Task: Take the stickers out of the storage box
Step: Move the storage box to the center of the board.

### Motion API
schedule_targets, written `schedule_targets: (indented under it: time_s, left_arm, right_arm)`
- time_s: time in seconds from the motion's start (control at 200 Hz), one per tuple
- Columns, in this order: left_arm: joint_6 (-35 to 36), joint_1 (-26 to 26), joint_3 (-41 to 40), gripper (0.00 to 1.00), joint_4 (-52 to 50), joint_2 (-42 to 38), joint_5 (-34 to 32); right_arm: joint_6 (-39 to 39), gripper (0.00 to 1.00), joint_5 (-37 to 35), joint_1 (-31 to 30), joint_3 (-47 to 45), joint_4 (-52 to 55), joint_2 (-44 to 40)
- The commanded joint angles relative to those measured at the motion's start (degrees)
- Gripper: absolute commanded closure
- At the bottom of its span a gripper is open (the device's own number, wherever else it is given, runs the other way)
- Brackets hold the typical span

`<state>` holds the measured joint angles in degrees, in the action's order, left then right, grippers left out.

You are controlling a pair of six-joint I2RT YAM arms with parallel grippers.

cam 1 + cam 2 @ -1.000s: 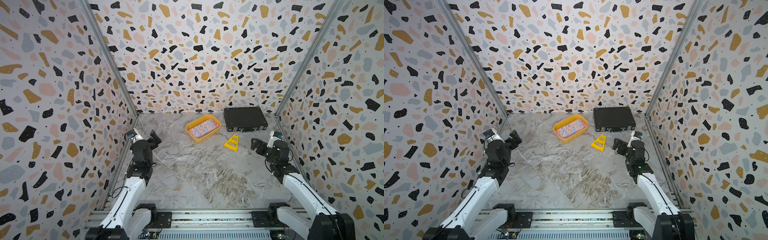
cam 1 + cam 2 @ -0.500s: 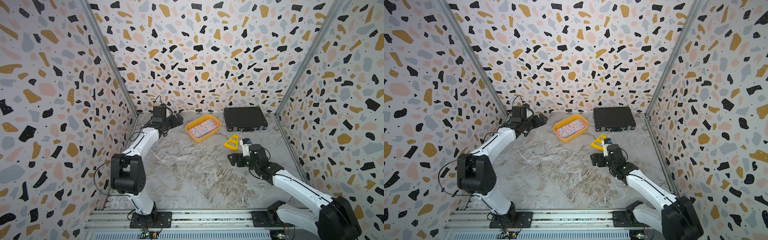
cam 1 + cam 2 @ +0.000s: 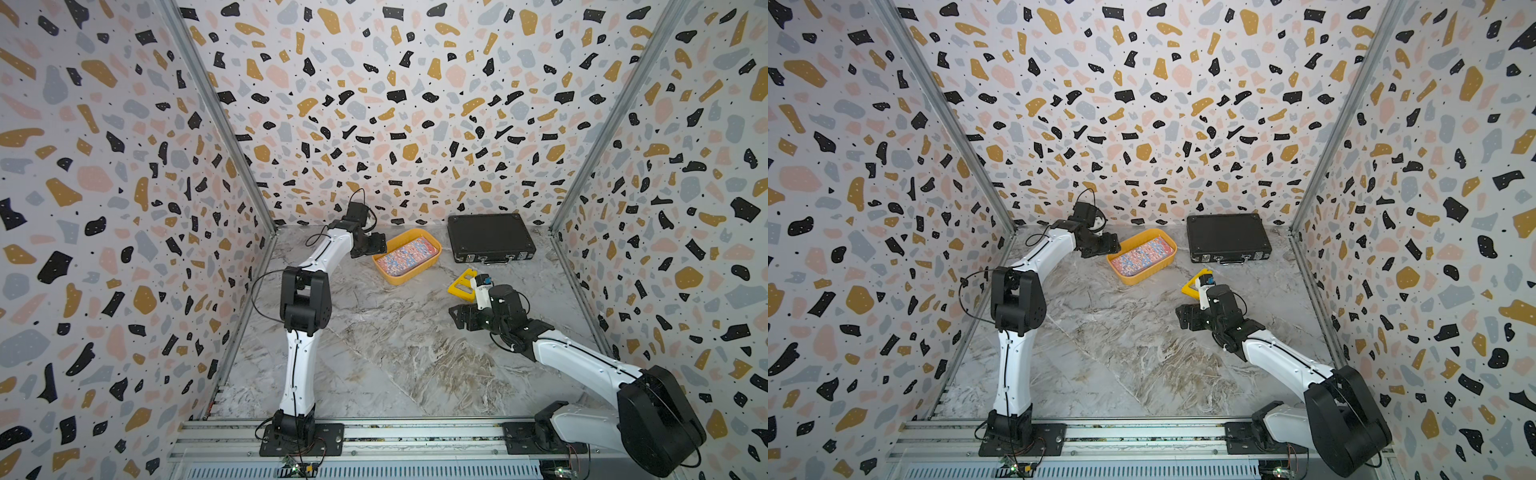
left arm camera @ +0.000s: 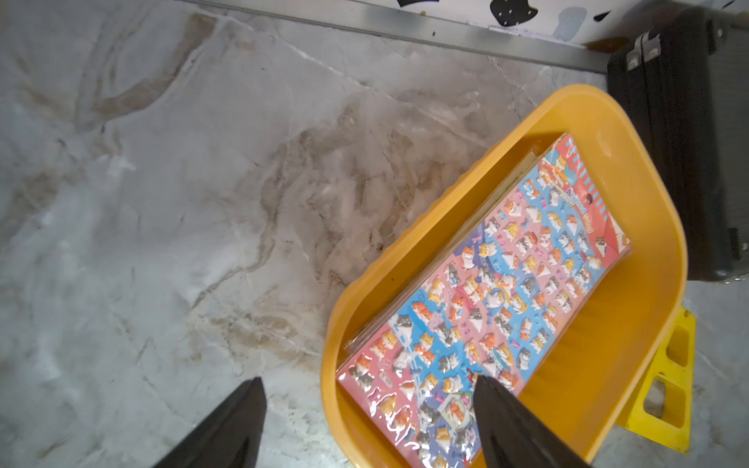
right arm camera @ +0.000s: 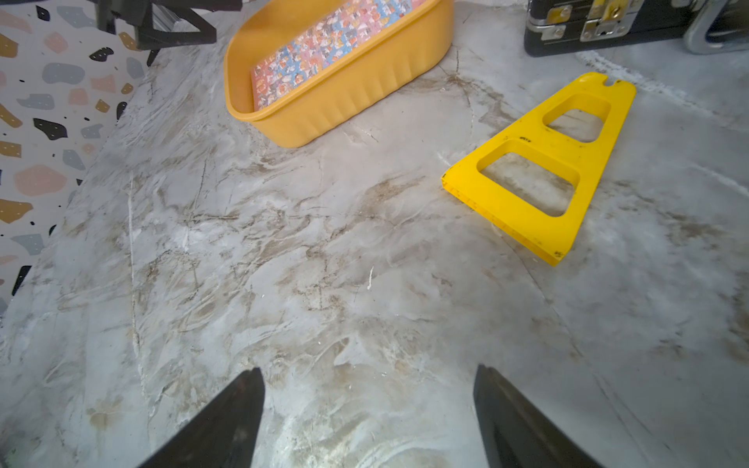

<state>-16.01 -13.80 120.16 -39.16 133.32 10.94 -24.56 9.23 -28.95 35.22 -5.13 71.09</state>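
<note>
The left end effector [image 4: 367, 383] is held with fingers apart and empty at one short end of the storage box [image 4: 587, 97]. One finger is seen over the stickers [image 4: 486, 291] lying inside, the other outside the wall. The approach is judged in hand; a descent and a pinch on the top sheet's edge are called for next. The right end effector [image 5: 367, 368], likewise apart, is held over bare worktop [image 5: 324, 263]. The depth of the stack cannot be told.

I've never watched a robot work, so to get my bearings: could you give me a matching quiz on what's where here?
1 stickers
2 black case
3 yellow triangle
4 left gripper

A shut, by the back wall
B open, over the rim of the orange tub
C lying flat on the table
D inside the tub

Pairs: 1-D, 2-A, 3-C, 4-B
</note>
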Motion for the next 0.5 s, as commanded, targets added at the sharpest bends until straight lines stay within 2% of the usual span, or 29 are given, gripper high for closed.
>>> schedule_targets:
  time_s: [0.0,0.09,0.205,0.4,0.491]
  left_arm:
    - [2.21,0.18,4.88,0.2,-3.61,1.63,-2.94]
    - [2.6,-0.23,9.47,0.28,-6.04,5.16,-2.4]
    - [1.91,-0.21,7.82,0.35,-4.26,5.84,-2.15]
    - [1.81,-0.3,8.15,0.43,-4.3,6.94,-1.01]
    - [1.59,-0.5,8.66,0.54,-4.98,7.33,-0.51]
  right_arm:
    - [0.91,0.14,1.13,-0.3,2.13,-0.86,-0.51]
    - [0.91,0.14,1.67,-0.36,2.13,-1.03,-0.51]
    - [1.0,0.14,2.02,-0.39,2.17,-1.27,-0.25]
    - [1.0,0.14,2.27,-0.4,2.46,-0.93,-0.23]
    - [1.09,0.14,2.28,-0.33,2.86,-0.4,0.3]
